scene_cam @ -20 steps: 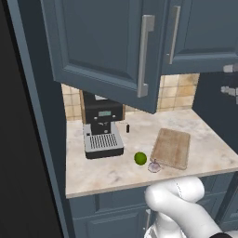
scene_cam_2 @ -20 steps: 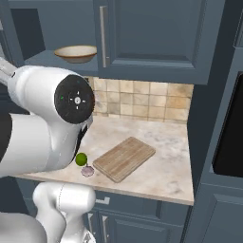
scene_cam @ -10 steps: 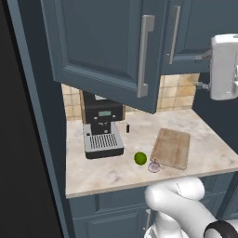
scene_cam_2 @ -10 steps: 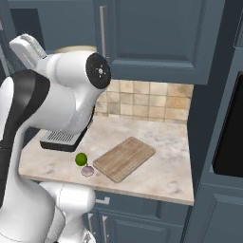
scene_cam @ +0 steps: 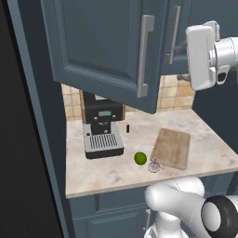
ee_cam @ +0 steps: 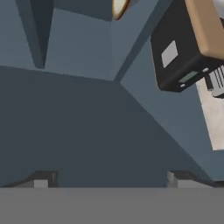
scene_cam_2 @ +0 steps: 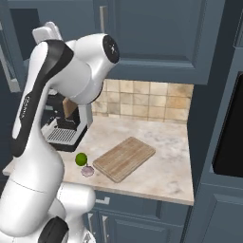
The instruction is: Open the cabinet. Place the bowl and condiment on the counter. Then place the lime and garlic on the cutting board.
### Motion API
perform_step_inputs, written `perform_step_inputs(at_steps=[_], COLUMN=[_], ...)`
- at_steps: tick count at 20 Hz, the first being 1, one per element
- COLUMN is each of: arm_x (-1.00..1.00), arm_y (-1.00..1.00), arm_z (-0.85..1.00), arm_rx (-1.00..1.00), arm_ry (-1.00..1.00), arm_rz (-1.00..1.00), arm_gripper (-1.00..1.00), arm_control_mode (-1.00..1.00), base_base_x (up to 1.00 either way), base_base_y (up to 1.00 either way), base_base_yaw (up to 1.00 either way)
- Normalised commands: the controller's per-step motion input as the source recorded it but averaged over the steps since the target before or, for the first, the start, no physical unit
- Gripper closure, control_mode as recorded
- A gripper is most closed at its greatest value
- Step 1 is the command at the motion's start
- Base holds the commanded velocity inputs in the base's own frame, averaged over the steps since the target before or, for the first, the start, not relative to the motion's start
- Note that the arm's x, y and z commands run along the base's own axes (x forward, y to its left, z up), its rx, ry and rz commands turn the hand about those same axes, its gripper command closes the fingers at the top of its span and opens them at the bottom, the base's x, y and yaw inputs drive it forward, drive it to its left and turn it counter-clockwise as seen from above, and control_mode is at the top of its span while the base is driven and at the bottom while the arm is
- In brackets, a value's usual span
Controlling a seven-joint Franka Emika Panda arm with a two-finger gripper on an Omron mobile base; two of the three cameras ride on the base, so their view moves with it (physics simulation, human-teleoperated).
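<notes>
Item: cabinet (scene_cam: 107, 51), upper wall unit, slate-blue; left door swung open over the tabletop (scene_cam_2: 161, 163), right door shut.

Item: bowl (ee_cam: 119, 8), cream with tan rim; a sliver of it shows at the top edge of the hand view, well ahead of the fingertips (ee_cam: 41, 180).

Item: gripper (ee_cam: 109, 181), raised to cabinet height; jaws spread wide, holding nothing.

Key relation: the bowl lies beyond and above the jaws, inside the cabinet; the reach likely runs forward along the gripper's own line.

Item: condiment, position cannot be told.

Item: lime (scene_cam: 140, 158) and garlic (scene_cam: 154, 166), on the tabletop, just beside the cutting board (scene_cam: 171, 148), not on it.

Item: coffee machine (scene_cam: 101, 130), left rear.
</notes>
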Motion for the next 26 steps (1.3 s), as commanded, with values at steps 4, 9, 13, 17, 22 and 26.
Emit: perform_step_inputs(at_steps=[4,9,13,17,22,26], arm_x=[0.46,0.24,0.09,0.01,0.02,0.0], arm_y=[0.08,0.24,0.12,0.15,0.25,0.34], arm_z=[-0.11,-0.19,-0.1,-0.07,-0.14,-0.1], arm_rx=[0.12,0.09,0.09,0.07,0.04,0.0], arm_ry=[0.14,0.09,0.01,0.0,0.06,0.09], arm_rz=[0.05,0.04,0.04,0.05,0.06,0.07], arm_gripper=[-1.0,-1.0,-1.0,-1.0,-1.0,-1.0], arm_control_mode=[-1.0,-1.0,-1.0,-1.0,-1.0,-1.0], base_base_x=[0.0,0.0,0.0,0.0,0.0,0.0], base_base_y=[0.0,0.0,0.0,0.0,0.0,0.0], base_base_yaw=[0.0,0.0,0.0,0.0,0.0,0.0])
